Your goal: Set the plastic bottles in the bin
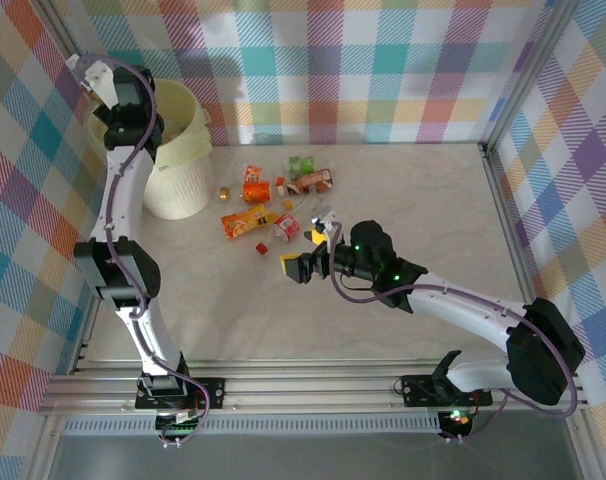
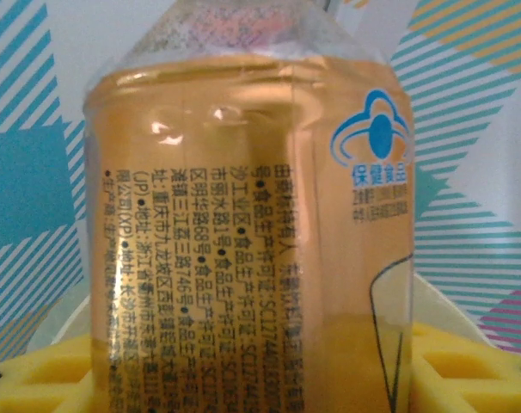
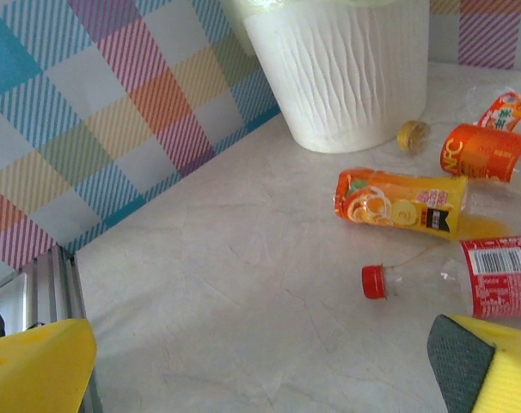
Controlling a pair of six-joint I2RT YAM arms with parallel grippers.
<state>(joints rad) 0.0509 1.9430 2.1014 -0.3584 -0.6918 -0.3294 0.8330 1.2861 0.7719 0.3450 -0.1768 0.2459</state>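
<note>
Amber bottle (image 2: 243, 241) sits clamped in left gripper (image 1: 98, 76), apparently above bin (image 1: 183, 175); right gripper (image 1: 305, 252) gapes empty; several bottles (image 1: 245, 221) lie on table (image 1: 423, 220).

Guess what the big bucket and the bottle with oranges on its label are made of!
The bucket looks like pale-yellow moulded plastic, matte with a slight sheen: its wall has ribs pressed in. The bottle seems thin clear plastic, see-through and dented past its glossy orange label, probably printed film.
</note>
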